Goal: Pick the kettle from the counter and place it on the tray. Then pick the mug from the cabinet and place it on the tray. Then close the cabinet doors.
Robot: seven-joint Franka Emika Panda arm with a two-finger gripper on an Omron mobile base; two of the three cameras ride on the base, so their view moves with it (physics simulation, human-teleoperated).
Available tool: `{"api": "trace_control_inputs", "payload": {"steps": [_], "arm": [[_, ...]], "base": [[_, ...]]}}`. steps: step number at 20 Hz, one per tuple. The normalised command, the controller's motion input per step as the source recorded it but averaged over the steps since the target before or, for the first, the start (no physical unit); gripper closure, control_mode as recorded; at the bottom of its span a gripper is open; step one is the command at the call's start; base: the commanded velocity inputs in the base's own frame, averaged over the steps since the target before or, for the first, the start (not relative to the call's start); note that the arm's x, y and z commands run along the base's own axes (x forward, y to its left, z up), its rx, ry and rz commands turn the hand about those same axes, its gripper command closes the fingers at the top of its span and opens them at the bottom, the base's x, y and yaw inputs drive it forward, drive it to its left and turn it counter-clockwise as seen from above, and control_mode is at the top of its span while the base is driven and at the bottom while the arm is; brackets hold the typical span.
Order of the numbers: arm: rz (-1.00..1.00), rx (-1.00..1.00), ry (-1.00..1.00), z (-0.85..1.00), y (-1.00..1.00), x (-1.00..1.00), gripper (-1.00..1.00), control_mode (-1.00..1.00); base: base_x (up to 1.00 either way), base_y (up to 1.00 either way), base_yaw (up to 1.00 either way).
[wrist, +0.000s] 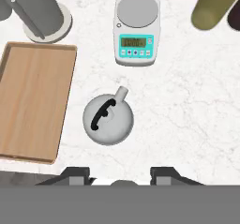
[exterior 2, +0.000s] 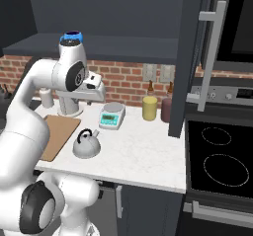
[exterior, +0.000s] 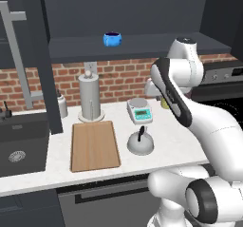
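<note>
Kettle (wrist: pixel 108 119): low grey metal dome with black handle and short spout, standing upright on the white speckled table (wrist: pixel 187 101), just beside the tray and apart from it, in front of the scale. Tray (wrist: pixel 33 99): flat light-brown wooden board, bare, lying on the table left of the kettle in the hand view. Scale (wrist: pixel 136 31): small white kitchen scale with teal display panel, behind the kettle toward the brick wall. Paper-towel cylinder (exterior: pixel 90 98): tall, grey, upright on a round base behind the tray. Yellow jar (exterior 2: pixel 149 107) and maroon jar (exterior 2: pixel 166 109): side by side against the wall, right of the scale. Mug (exterior: pixel 112 39): bright blue, on the dark shelf of the open cabinet (exterior: pixel 142 45), above the table. Cabinet door (exterior 2: pixel 190 57): swung open, silver bar handle showing. Hand (wrist: pixel 119 175): raised above the table, over the kettle and clear of it; fingers spread apart, holding nothing.
</note>
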Motion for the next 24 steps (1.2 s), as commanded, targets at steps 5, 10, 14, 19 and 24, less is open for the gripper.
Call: {"api": "trace_control_inputs", "payload": {"steps": [5, 10, 14, 19, 24], "arm": [[-0.06, -0.09, 0.02, -0.65, 0.2, 0.0, -1.0, -1.0], [-0.08, -0.06, 0.03, -1.0, 0.41, 0.0, -1.0, -1.0], [-0.07, 0.01, 0.03, -0.91, 0.22, 0.0, -1.0, -1.0], [-0.02, 0.03, 0.0, -0.12, 0.0, 0.01, -1.0, -1.0], [-0.05, 0.0, 0.0, -0.17, 0.0, 0.13, -1.0, -1.0]], "base": [[0.0, 0.0, 0.0], [0.0, 0.0, 0.0], [0.0, 0.0, 0.0], [0.0, 0.0, 0.0], [0.0, 0.0, 0.0]]}}
